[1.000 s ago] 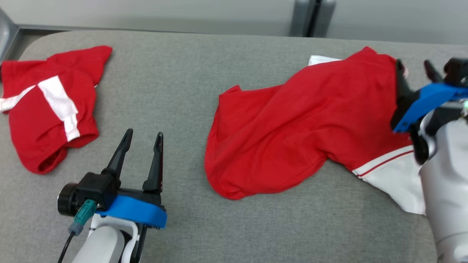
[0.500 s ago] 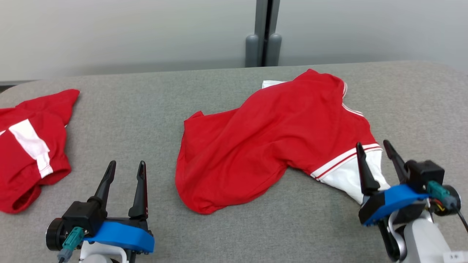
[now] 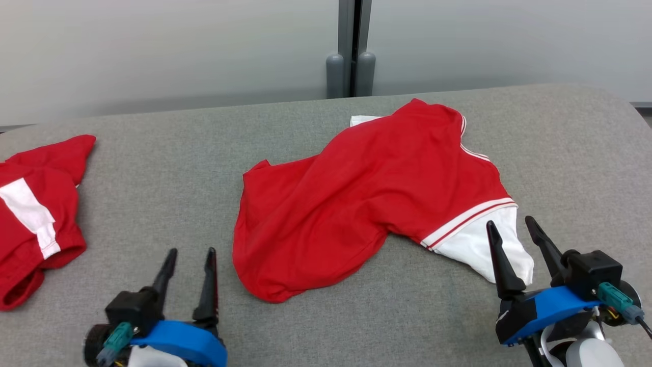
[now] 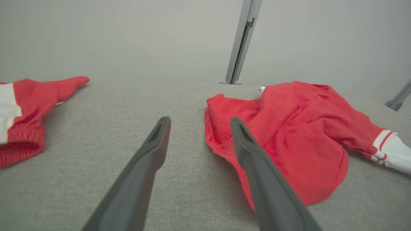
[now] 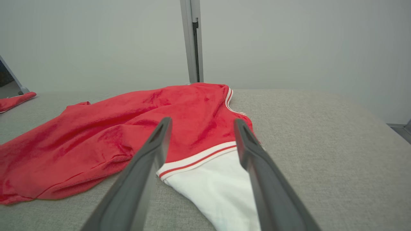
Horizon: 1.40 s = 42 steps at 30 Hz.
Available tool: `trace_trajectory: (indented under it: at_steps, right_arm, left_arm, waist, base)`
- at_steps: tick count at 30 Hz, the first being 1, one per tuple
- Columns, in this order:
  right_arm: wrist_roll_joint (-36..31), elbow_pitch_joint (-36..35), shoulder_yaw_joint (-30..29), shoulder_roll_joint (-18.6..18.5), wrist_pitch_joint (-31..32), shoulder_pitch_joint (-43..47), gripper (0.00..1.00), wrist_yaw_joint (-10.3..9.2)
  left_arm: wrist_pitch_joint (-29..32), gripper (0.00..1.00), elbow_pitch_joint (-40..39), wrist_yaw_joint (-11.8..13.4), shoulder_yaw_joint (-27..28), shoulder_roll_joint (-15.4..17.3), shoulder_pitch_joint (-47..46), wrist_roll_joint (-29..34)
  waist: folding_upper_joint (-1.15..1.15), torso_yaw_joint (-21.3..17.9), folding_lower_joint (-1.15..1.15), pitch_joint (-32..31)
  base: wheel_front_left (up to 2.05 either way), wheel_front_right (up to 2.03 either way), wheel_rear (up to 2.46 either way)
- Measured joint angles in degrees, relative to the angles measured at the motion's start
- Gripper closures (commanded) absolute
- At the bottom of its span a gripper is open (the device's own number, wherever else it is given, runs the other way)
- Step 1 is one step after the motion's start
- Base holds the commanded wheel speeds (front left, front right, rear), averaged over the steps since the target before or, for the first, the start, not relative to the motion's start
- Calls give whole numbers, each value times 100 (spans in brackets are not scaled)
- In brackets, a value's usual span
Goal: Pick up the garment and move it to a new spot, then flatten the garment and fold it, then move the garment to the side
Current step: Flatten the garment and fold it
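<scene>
Red garment [image 3: 367,193] lies crumpled mid-frame on the desk [image 3: 163,193]. The left gripper [image 3: 192,251] and right gripper [image 3: 509,221] sit in the bottom corners, spread wide and empty, probably lined up to grab it.

Your red garment [image 3: 356,193] lay rumpled and unfolded on the grey surface [image 3: 178,168], white sleeve [image 3: 476,247] (red-striped band) trailing to the robot's right.

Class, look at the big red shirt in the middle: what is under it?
The shirt lies on the grey table. A white corner pokes out from under its far edge; the rest beneath is covered.
</scene>
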Motion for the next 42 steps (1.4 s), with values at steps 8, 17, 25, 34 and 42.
trace_trajectory:
  at_steps: [8, 17, 25, 34, 42]
  right_arm:
    - [134, -136, 169, 3, 101, -3, 0, 0]
    - [354, -41, 366, 5, 41, -31, 0, -1]
    - [463, 68, 422, 5, -62, -98, 0, -1]
    - [544, 116, 293, 4, -121, -89, 0, -1]
    - [530, 26, 307, 7, -110, -101, 0, -1]
  left_arm:
    - [1276, 0, 480, -463, -349, -234, -39, -727]
    - [1582, 100, 877, -695, -364, -366, -444, -1033]
    - [1158, 100, 557, -566, -63, -92, -781, -867]
    - [1410, 100, -1182, -364, 5, 280, -726, -800]
    - [2317, 100, -2569, -113, -9, 595, -236, -1125]
  waist:
    - [0, -121, 0, 194]
    - [0, -331, 0, 361]
    - [0, -416, 1, 401]
    - [0, -248, 1, 369]
    - [0, -211, 1, 461]
  base:
    - [0, 0, 0]
    - [0, 0, 0]
    - [0, 0, 0]
    - [0, 0, 0]
    - [0, 0, 0]
